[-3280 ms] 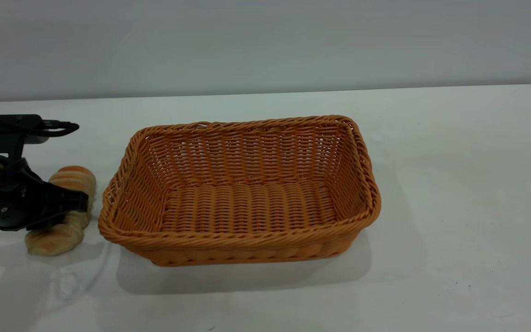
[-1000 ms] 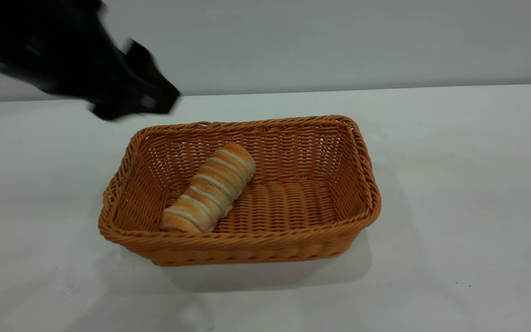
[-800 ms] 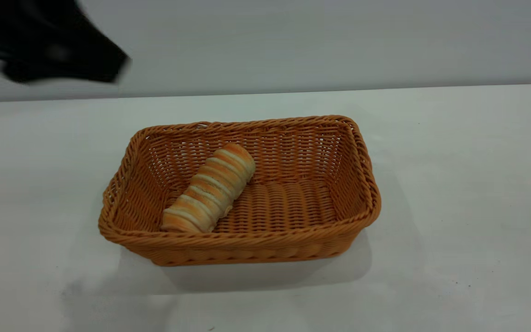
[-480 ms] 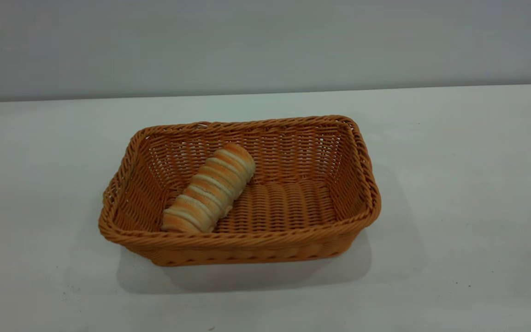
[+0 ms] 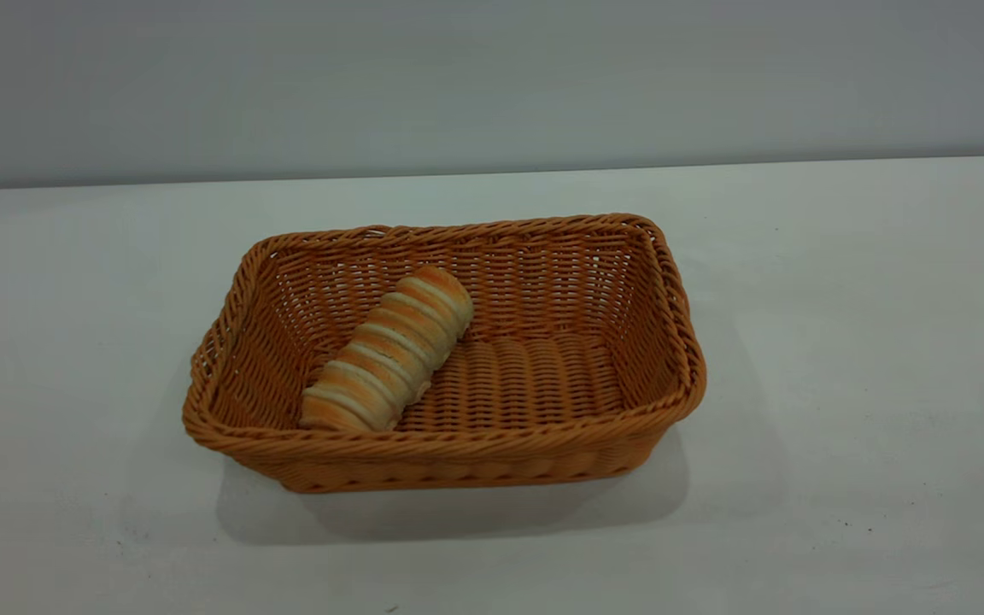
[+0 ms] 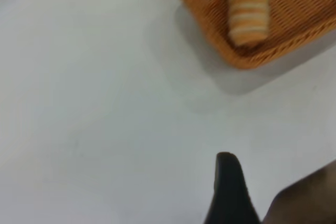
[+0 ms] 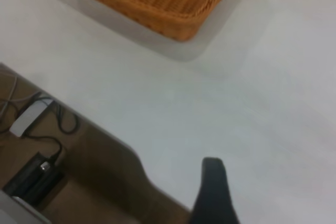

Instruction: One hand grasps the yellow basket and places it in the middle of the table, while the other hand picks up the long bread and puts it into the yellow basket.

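Long bread lying in the yellow basket, both grippers standing well clear.

The yellow basket (image 5: 445, 354) is sitting mid-table (image 5: 842, 342) with bare white tabletop lying open on every side of its braided rim. The long bread (image 5: 389, 348) is resting slantwise inside the basket, its lower end touching the near wall and its upper end leaning toward the far wall. The left gripper (image 6: 231, 192) is hanging over bare table well apart from the basket; one dark finger is showing, so whether it is spread or closed cannot be told. The right gripper (image 7: 212, 192) is hovering near the table's edge, also well apart from the basket, and probably only one finger is showing.
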Controlling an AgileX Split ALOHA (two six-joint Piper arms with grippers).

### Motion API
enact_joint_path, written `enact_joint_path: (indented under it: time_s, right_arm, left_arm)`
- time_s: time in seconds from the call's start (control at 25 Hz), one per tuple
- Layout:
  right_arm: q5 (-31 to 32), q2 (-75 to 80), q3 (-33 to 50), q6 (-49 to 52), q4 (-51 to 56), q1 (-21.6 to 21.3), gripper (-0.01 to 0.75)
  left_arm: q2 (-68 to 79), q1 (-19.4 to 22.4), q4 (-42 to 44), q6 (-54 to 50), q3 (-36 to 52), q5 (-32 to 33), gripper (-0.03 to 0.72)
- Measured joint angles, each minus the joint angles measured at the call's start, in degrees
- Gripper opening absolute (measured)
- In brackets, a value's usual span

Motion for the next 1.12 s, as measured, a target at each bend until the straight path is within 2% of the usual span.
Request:
enact_joint_path:
  time_s: [0.28,0.64,1.12]
  right_arm:
    - [0.16,-0.11,0.08,0.37,-0.10,0.00,0.586]
    - [0.16,-0.11,0.08,0.37,0.06,0.00,0.586]
    - [0.16,-0.11,0.08,0.43,0.06,0.00,0.586]
  left_arm:
    - [-10.60,0.00,0.62,-2.28,5.49,6.14,0.571]
    - [-20.98,0.00,0.55,-5.90,10.50,6.01,0.571]
    - [-23.22,0.00,-1.91,-4.72,10.78,5.69,0.571]
